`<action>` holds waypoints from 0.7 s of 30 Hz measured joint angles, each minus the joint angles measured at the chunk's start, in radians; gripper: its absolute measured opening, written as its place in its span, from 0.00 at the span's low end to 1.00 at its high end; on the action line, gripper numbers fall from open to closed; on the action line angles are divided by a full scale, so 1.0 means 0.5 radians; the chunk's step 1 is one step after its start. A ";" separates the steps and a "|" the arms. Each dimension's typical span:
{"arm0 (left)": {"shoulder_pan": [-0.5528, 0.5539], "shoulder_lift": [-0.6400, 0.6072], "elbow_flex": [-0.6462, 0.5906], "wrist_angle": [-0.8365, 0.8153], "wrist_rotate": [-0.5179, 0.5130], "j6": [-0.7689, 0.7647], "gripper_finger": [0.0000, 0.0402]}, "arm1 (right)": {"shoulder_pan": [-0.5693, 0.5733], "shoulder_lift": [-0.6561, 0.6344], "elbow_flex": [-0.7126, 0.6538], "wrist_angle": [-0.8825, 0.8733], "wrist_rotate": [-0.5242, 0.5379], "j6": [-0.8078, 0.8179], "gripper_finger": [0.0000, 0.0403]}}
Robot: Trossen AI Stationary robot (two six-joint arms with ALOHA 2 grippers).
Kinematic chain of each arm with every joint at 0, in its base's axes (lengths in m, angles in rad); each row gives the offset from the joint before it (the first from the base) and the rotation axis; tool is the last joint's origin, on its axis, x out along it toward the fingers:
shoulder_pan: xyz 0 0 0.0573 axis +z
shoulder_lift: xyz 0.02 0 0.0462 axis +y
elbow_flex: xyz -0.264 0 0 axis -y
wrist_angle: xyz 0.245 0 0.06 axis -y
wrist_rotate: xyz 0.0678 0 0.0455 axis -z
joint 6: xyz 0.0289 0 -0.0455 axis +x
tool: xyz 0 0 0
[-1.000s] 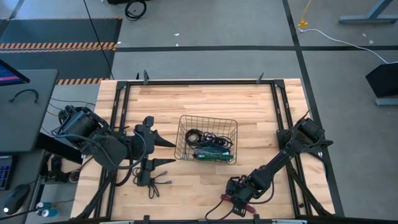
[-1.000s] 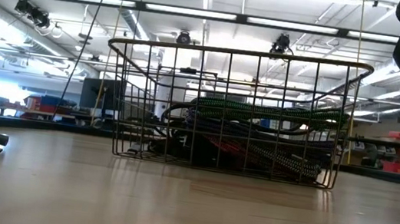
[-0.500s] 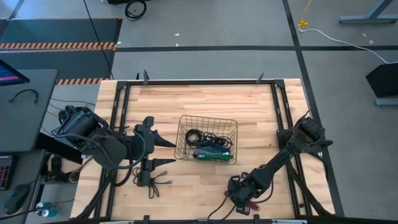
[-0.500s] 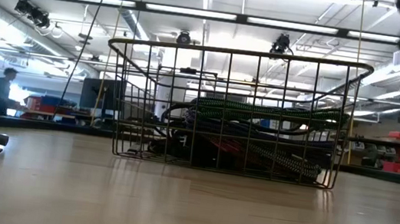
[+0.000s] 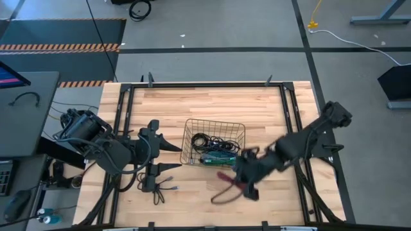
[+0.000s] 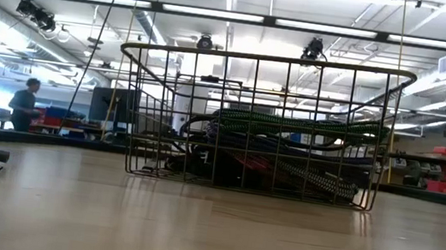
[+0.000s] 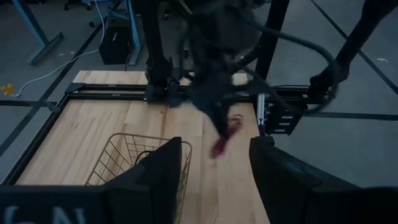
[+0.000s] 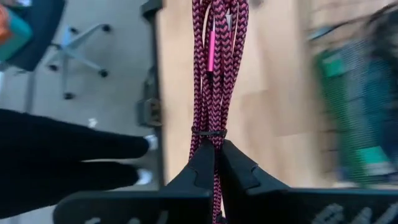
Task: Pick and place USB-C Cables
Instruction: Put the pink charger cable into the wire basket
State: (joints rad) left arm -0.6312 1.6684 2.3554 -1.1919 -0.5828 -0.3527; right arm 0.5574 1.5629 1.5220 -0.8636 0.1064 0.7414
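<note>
- Right gripper (image 8: 216, 163) fingers pinch a magenta cable (image 8: 214, 74) above the wooden surface (image 5: 212, 106), beside the wire basket (image 5: 214, 142).
- Left gripper (image 5: 168, 157) waits, fingers spread, empty.
- Grey floor (image 5: 212, 64) surrounds it.

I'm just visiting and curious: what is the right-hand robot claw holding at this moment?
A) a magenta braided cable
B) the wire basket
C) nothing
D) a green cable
A: the right gripper is pinched shut on a magenta cable, folded into a bundle.

Magenta-and-black braided cable (image 8: 214, 68), gold wire basket (image 6: 270, 60)
</note>
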 joint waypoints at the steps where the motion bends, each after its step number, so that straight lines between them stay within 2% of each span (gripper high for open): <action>1: 0.000 0.000 -0.001 0.000 0.000 0.000 0.48 | -0.048 -0.022 0.045 -0.077 0.013 -0.059 0.02; 7: 0.000 0.000 -0.001 -0.002 0.000 0.000 0.48 | -0.411 -0.060 0.202 -0.417 -0.048 -0.492 0.02; 15: 0.000 0.000 -0.001 -0.009 0.000 0.000 0.48 | -0.966 0.005 0.214 -0.367 -0.310 -1.092 0.02; 21: 0.000 0.000 -0.001 -0.025 0.000 0.000 0.48 | -1.244 0.139 0.217 -0.279 -0.518 -1.359 0.02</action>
State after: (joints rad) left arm -0.6312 1.6684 2.3550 -1.2047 -0.5827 -0.3528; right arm -0.0645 1.6325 1.6306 -1.0032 -0.1528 0.0617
